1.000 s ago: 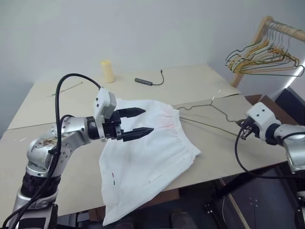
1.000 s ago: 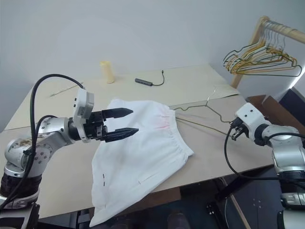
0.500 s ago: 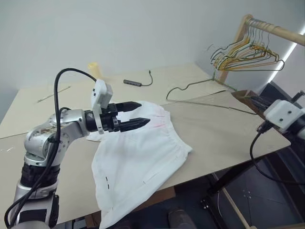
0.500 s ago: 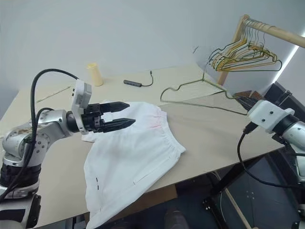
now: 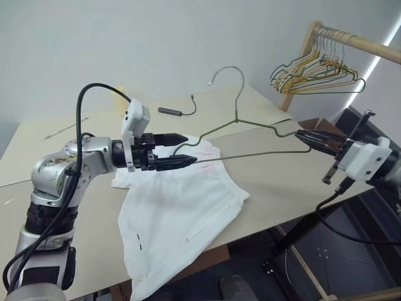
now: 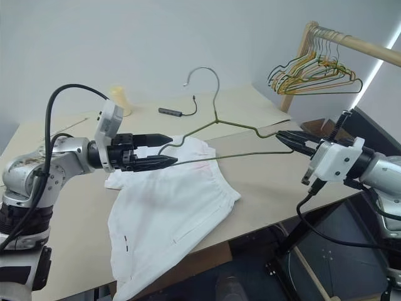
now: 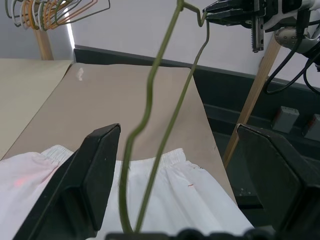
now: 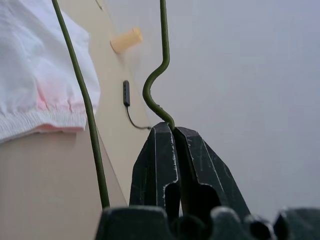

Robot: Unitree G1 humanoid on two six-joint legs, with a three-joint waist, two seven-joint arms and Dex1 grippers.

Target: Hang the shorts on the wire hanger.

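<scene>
Right gripper (image 6: 285,136) jaws clenched on one shoulder end of the hanger (image 6: 216,119), holding it in the air above the shorts (image 6: 169,207), hook up. Shorts lie spread on the worktop (image 6: 276,182), one leg drooping over its near edge. Left gripper (image 6: 161,149) jaws released, straddling the hanger's far end, well above the shorts.

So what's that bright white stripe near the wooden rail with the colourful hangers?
Left eye view: a narrow strip of light glares behind the wooden rail; where it comes from is hidden. Left wrist view: the same strip glows beside the rail's upright post.
</scene>
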